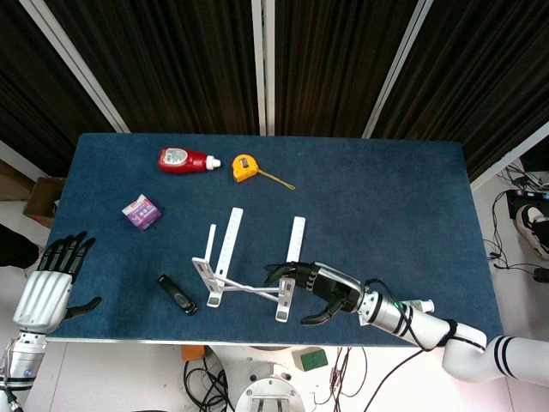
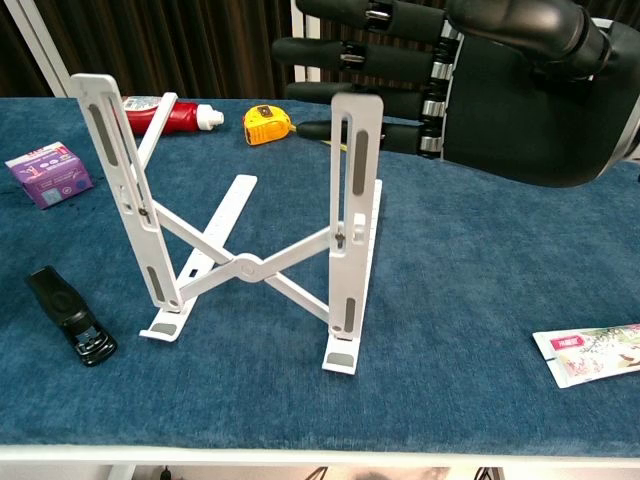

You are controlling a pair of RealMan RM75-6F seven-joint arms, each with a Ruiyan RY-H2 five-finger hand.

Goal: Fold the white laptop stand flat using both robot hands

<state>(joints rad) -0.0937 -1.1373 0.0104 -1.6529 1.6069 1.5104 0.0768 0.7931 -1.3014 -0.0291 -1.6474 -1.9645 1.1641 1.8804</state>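
The white laptop stand [image 1: 228, 239] [image 2: 243, 268] is near the table's front centre, unfolded. Its two upper rails are tilted up steeply above the base rails, joined by the crossed links. My right hand [image 1: 324, 292] [image 2: 500, 90] is at the top of the right upper rail [image 2: 353, 150]. Its fingers [image 2: 350, 52] are stretched out and spread behind and over that rail's top end, touching it without closing round it. My left hand [image 1: 50, 287] hovers open at the table's front left edge, far from the stand; the chest view does not show it.
A red bottle [image 1: 184, 160] and a yellow tape measure [image 1: 244, 166] lie at the back. A purple box [image 1: 141, 212] and a black clip-like object [image 1: 177, 294] are left of the stand. A printed card [image 2: 590, 352] lies at the front right.
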